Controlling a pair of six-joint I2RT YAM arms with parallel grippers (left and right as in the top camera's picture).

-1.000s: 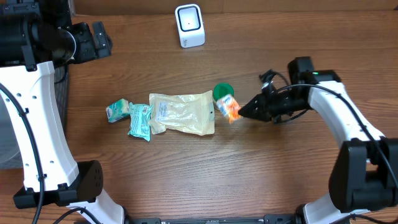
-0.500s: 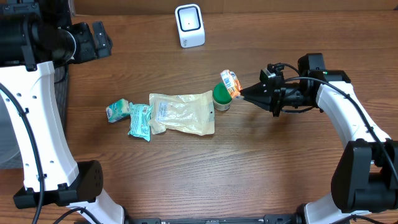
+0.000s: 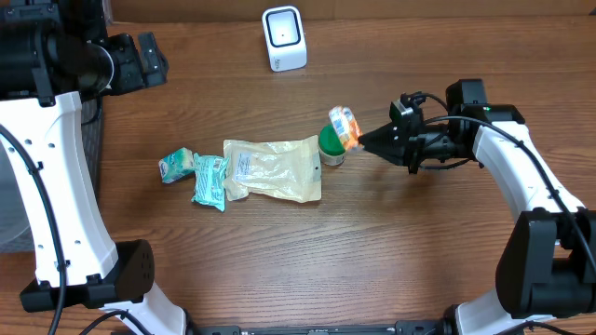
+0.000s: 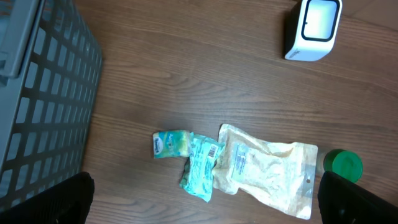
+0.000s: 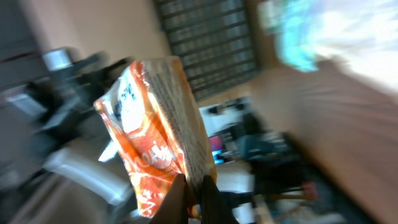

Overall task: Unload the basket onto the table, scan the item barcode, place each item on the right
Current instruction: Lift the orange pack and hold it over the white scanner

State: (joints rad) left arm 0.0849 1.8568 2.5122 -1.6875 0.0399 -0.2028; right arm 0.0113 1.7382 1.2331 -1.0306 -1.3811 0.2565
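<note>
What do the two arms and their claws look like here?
Both arms have white, rounded links, left arm and right arm, with bulky black joints and bases. Both claws are black: the left claw blocky, the right claw tapering to a point. Thin black cables loop over the right wrist.

Right wrist view: background smeared, nothing legible; print on the orange packet is blurred.
Overhead: packet hides part of the green lid.
Left wrist view: grey basket cut by left edge; left end effector fingers cropped at the bottom corners.
</note>
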